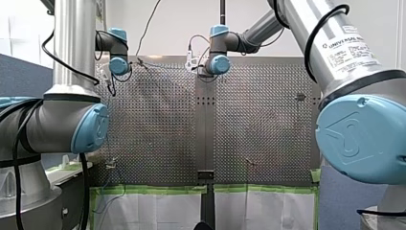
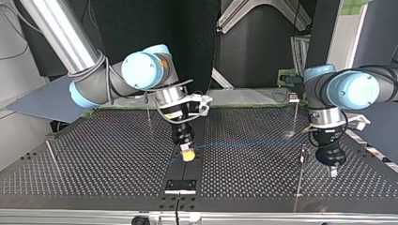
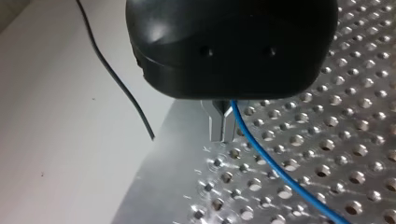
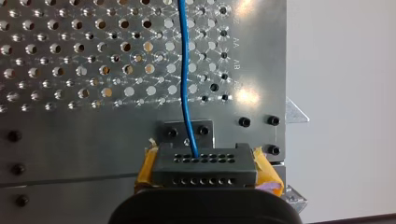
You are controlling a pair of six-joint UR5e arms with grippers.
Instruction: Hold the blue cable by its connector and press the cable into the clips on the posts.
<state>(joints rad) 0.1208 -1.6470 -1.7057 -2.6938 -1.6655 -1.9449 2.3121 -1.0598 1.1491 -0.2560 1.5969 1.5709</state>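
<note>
At the top view's left, my right arm comes down slanted and leans its claw (image 2: 187, 153) toward the perforated surface (image 2: 94, 154). Its yellow pads (image 4: 265, 169) pinch the dark connector (image 4: 205, 164) (a block with rows of holes). From it the blue cable (image 2: 244, 143) runs low over the surface to my left arm's claw (image 3: 223, 133), which points straight down. Its metal fingers (image 3: 215, 122) are pressed together, with the cable just beside them; whether it is caught, I cannot tell.
</note>
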